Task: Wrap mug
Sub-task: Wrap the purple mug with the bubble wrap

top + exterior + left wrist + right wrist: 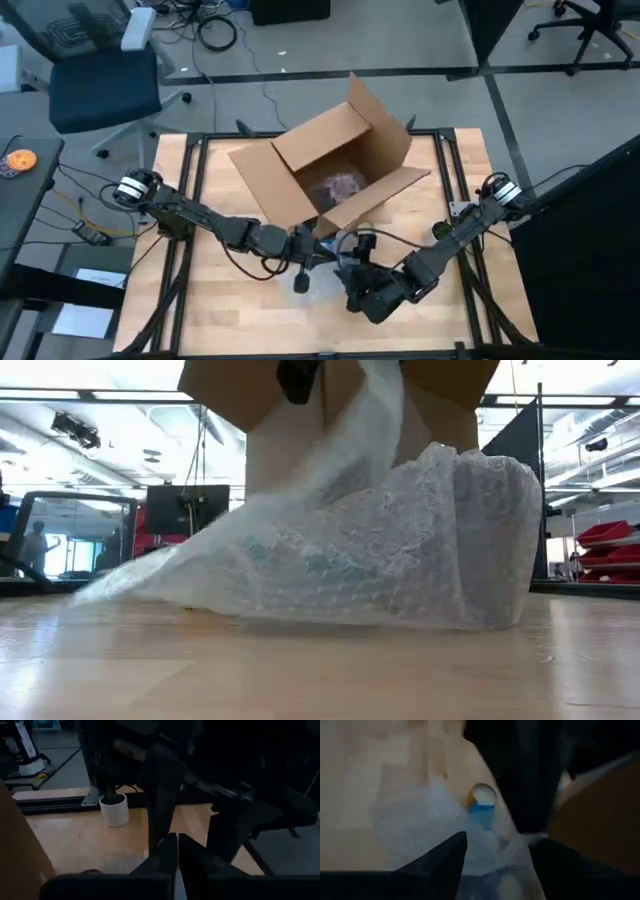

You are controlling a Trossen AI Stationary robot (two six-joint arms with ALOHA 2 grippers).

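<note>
A sheet of bubble wrap [380, 550] lies heaped on the wooden table in front of the cardboard box [325, 165]. The mug [482, 805] lies hidden under it; the blue thing with a pale round part, by the box, is a tape dispenser with its roll. One flap of the wrap [365, 420] is drawn up off the heap. My left gripper [312, 252] is shut on that flap beside the box's near flap. My right gripper [497, 855] stands open just over the heap, its fingers on either side of the covered mug; I cannot tell whether they touch the wrap. My left gripper pinches a raised flap of the bubble wrap [161, 827] between its two shut fingers [192, 857]. One layer or several, I cannot tell. The flap runs slanting down from the hold to the heap, drawn fairly straight, and the rest of the sheet lies on the table over the mug.
The open cardboard box with some wrapped stuff inside stands at the table's far middle, close behind both grippers. A small white pot with a plant [115, 809] stands by the box's right flap. Bare wood [230, 310] lies toward the near edge.
</note>
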